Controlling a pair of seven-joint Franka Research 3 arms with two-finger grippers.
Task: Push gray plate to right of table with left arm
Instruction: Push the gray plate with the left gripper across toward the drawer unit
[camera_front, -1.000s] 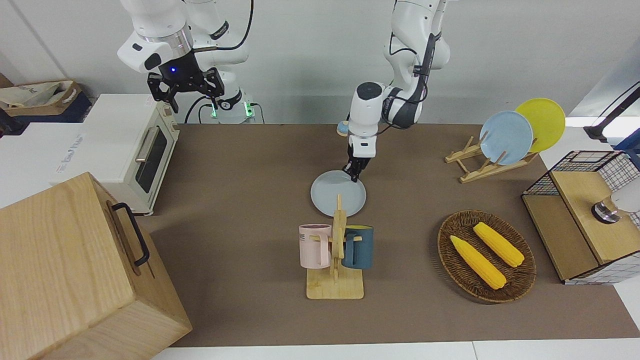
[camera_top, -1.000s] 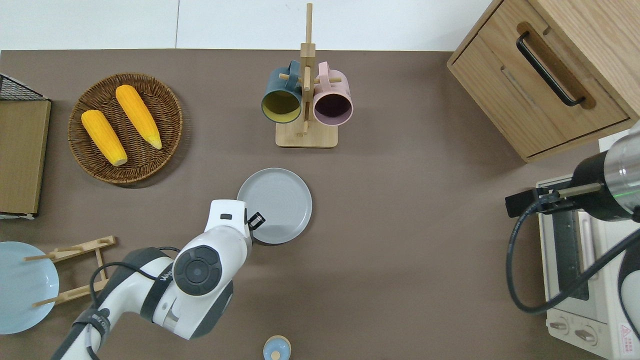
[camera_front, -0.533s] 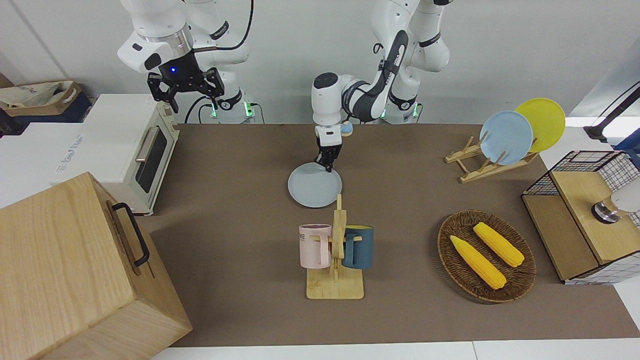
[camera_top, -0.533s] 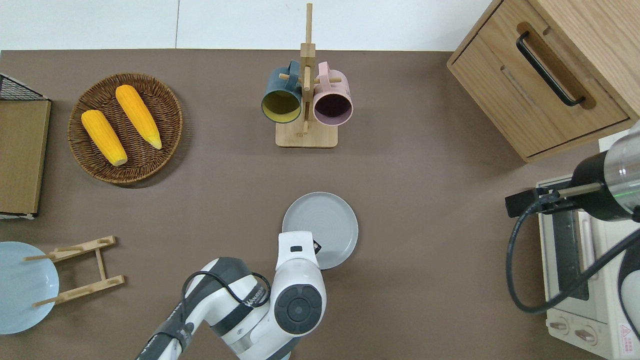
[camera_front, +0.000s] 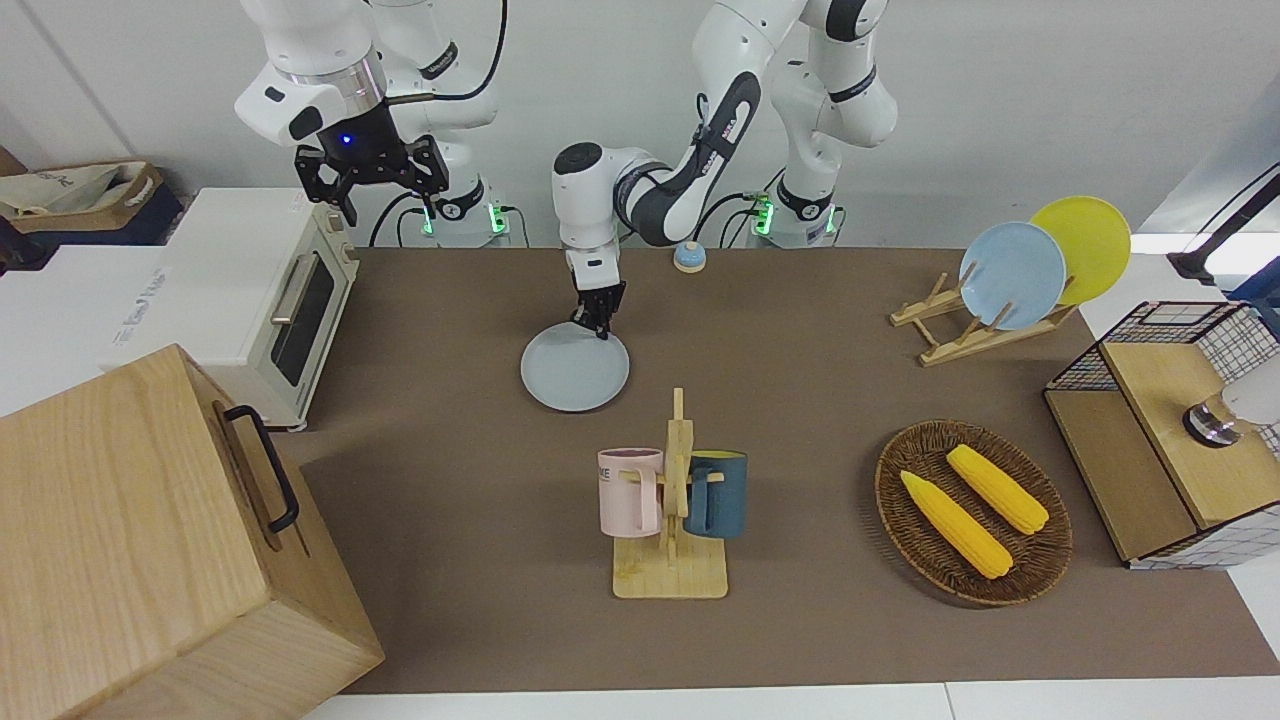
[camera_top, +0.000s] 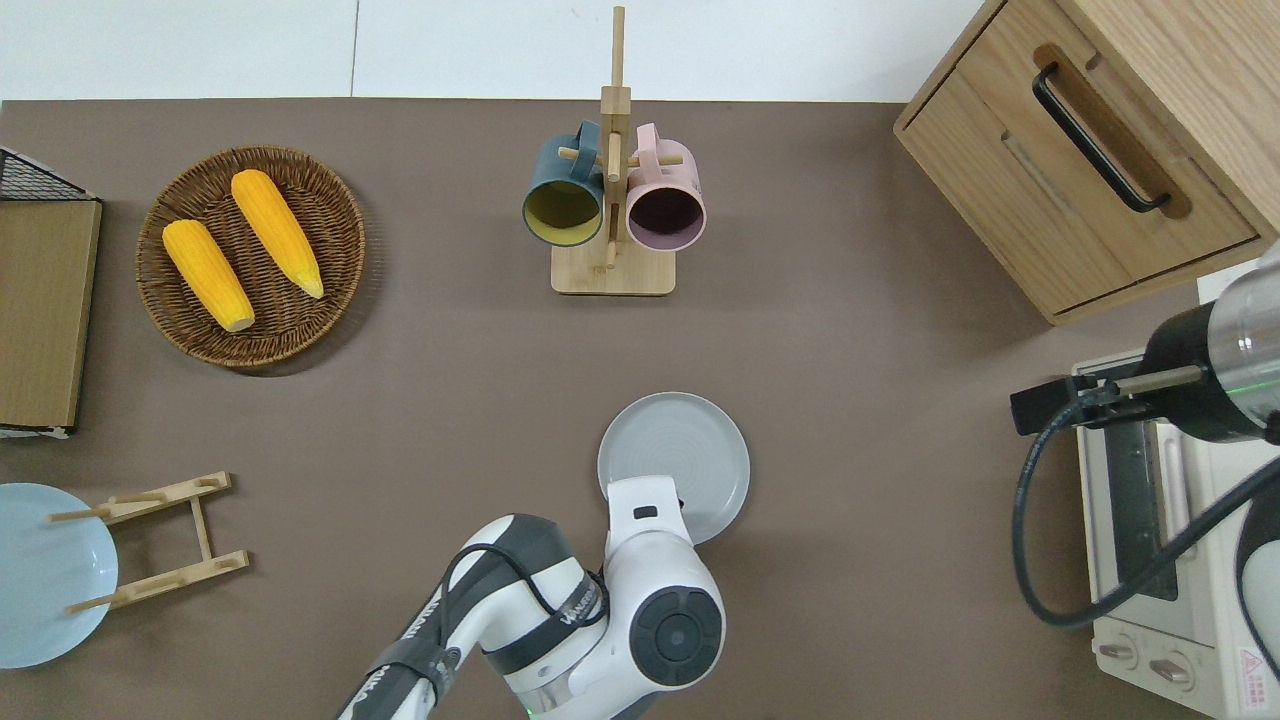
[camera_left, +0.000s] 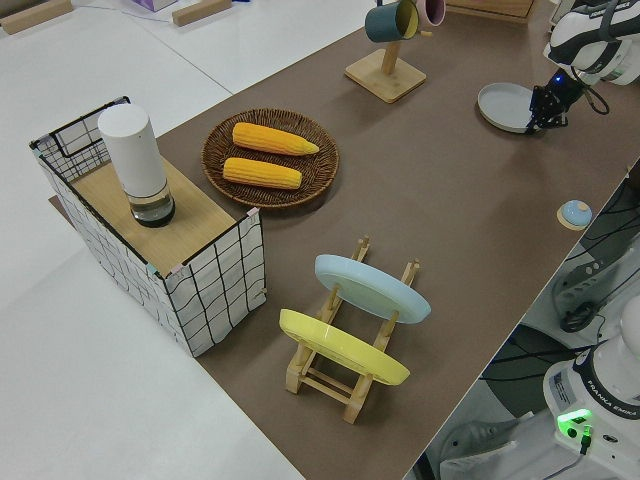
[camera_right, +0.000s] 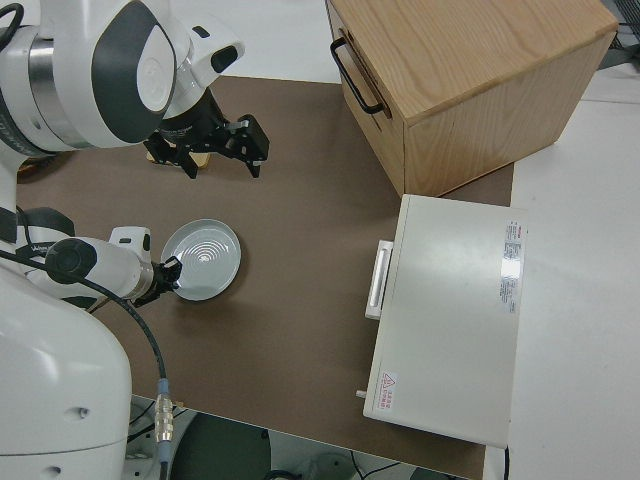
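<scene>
- Gray plate (camera_top: 678, 455): one, flat on the table (camera_top: 860, 420), nearer the robots than the mug rack (camera_top: 612, 270).
- Left gripper (camera_front: 596, 327) down at the plate's robot-side rim; fingers shut.
- Right gripper (camera_front: 368, 172) parked, fingers spread apart.
- Counted: two mugs, two corn cobs, two racked plates.
- Bare cloth between plate and toaster oven (camera_top: 1165, 560).

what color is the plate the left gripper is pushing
The gray plate at the left gripper is pale gray-blue; the overhead view shows it best.
</scene>
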